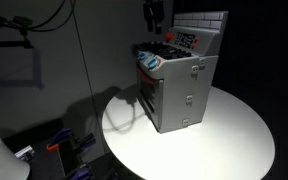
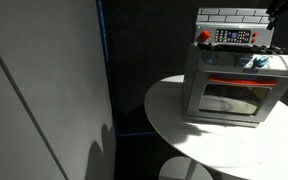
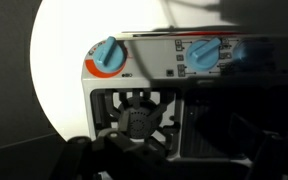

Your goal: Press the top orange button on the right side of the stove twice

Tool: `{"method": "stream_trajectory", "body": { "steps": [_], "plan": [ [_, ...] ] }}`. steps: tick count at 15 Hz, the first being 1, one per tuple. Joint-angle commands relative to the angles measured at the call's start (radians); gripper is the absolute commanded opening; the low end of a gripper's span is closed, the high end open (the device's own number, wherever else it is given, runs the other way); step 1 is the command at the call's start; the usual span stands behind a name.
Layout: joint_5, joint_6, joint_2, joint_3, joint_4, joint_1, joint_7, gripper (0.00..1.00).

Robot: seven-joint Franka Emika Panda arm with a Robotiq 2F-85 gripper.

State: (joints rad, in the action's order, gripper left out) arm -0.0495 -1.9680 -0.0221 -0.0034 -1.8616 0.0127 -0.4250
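Note:
The grey toy stove (image 1: 181,88) stands on a round white table (image 1: 234,140), with its white tile-patterned back panel upright; it also shows in an exterior view (image 2: 234,85). Its control strip (image 2: 234,36) carries red-orange controls. In the wrist view the stove (image 3: 134,90) shows two blue knobs, one on an orange base (image 3: 106,55) (image 3: 204,52), and a dark burner (image 3: 139,120). My gripper (image 1: 154,15) hangs above the stove's back edge, apart from it. It is dark, and its jaws cannot be made out. The orange buttons are too small to tell apart.
The table's front edge (image 2: 199,150) drops into darkness. A grey wall or panel (image 2: 44,90) fills one side. Cables hang from above, and clamps (image 1: 59,145) sit beside the table. A blue-and-white item (image 1: 149,62) is on the stove's front.

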Motion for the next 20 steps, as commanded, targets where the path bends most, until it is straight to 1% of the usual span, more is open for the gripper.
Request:
{"method": "stream_trajectory", "body": {
  "steps": [1, 9, 15, 20],
  "plan": [
    [-0.021, -0.015, 0.003, 0.0, 0.002, 0.001, -0.018, 1.0],
    [-0.056, -0.086, 0.068, -0.02, 0.063, 0.011, -0.143, 1.0],
    [-0.073, -0.094, 0.152, -0.053, 0.155, 0.015, -0.213, 1.0],
    [-0.087, -0.109, 0.237, -0.083, 0.233, 0.012, -0.242, 1.0]
  ]
}}
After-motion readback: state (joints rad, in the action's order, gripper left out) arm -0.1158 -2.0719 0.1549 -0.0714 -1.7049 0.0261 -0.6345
